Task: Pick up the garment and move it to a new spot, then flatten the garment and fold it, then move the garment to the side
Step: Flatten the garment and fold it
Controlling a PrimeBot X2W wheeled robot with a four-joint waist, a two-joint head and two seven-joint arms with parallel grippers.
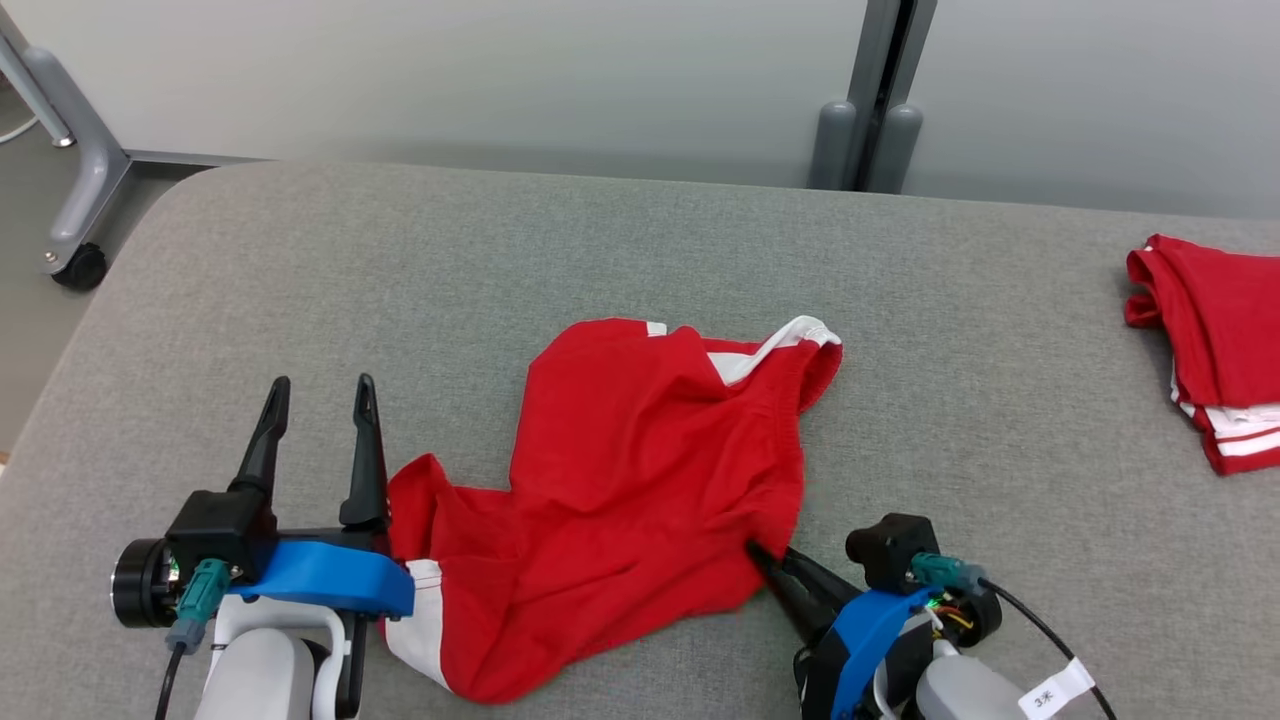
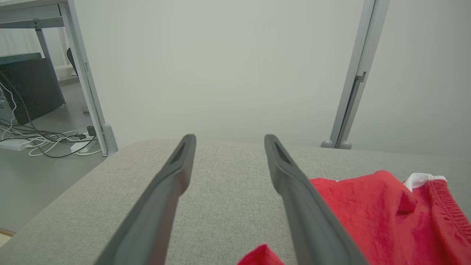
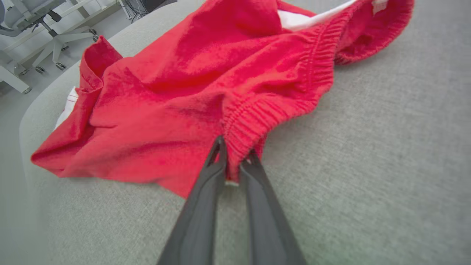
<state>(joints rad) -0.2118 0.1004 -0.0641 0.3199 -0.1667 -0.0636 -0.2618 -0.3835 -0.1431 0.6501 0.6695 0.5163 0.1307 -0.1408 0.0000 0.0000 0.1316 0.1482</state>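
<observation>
The red garment (image 1: 640, 470) lies rumpled mid-tabletop (image 1: 400, 250), the right pincer (image 3: 235, 150) nipped shut on only a sliver of its elastic waistband and the left pincer (image 1: 322, 392) gaping empty beside its far end, so a tug could slip that hold.

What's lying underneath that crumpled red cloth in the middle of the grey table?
The crumpled red garment with white trim lies on the grey fabric-covered table. Whatever its folds cover cannot be seen. At its elastic edge, the right gripper pinches the cloth.
</observation>
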